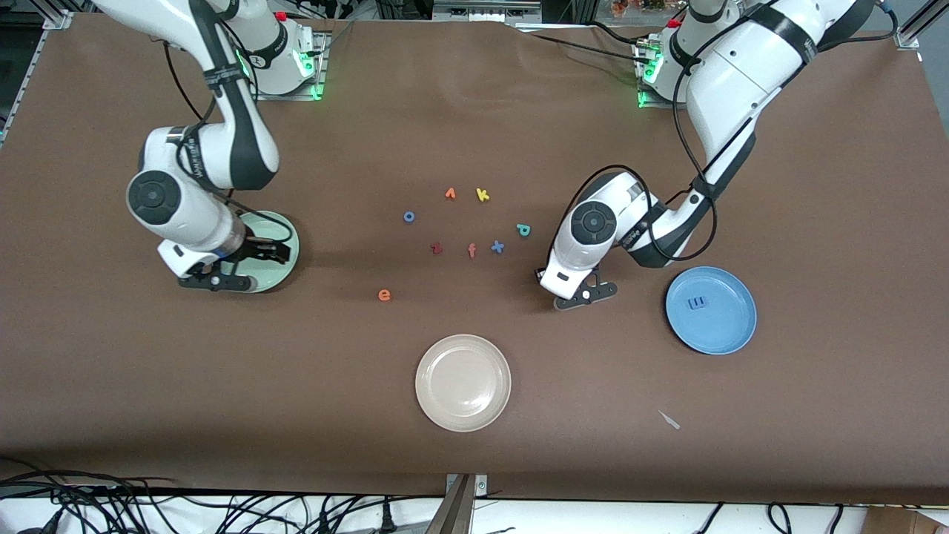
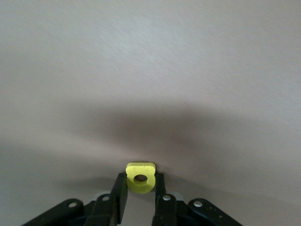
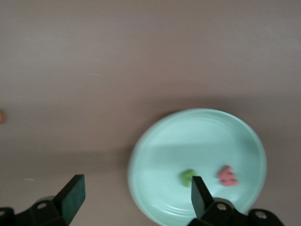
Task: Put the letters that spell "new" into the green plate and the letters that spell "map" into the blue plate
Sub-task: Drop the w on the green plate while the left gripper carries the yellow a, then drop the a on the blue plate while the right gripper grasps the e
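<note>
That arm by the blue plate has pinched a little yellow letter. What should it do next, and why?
Probably carry it over to the blue plate. The left gripper has its jaws shut on the yellow a, and only the blue m lies in that plate.

I see the round mint-green plate (image 3: 197,141) holding a green foam n (image 3: 188,177) and pinkish-red w (image 3: 227,175); orange e (image 1: 384,295) and teal p (image 1: 523,230) lie on the table; blue m (image 1: 697,302) rests in the round blue plate (image 1: 730,334); yellow a (image 2: 140,177) is pinched aloft.

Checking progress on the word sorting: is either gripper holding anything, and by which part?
The left gripper pinches the yellow a by its two sides. The right gripper is open, holding nothing.
</note>
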Robot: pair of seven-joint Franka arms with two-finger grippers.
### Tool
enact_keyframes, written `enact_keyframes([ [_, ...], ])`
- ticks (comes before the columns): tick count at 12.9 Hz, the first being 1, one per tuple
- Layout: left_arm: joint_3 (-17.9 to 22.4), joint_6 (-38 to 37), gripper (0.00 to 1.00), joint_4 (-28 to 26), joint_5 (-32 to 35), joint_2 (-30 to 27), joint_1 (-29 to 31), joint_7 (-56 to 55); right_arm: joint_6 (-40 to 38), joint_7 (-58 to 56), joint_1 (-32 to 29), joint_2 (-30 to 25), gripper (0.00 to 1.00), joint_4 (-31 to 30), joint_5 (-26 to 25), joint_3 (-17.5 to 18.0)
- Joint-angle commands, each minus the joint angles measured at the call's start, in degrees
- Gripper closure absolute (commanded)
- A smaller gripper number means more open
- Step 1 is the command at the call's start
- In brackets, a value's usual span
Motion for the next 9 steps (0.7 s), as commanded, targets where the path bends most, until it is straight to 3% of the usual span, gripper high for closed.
enact_keyframes([
  [1,-0.23,-11.06,0.96,3.96,0.79,-2.37,1.59,9.37,-1.18,3.89,0.19,5.81,0.0,7.82,0.48,5.2],
  [5,-0.41,-16.72,0.96,3.09,0.79,-5.98,11.42,30.62,3.19,5.64,0.46,12.49,0.0,13.99,0.48,11.19],
  [9,-0.5,-17.69,0.95,2.39,0.88,-6.34,20.31,51.9,9.46,6.26,1.42,16.72,0.01,13.91,0.66,12.96],
])
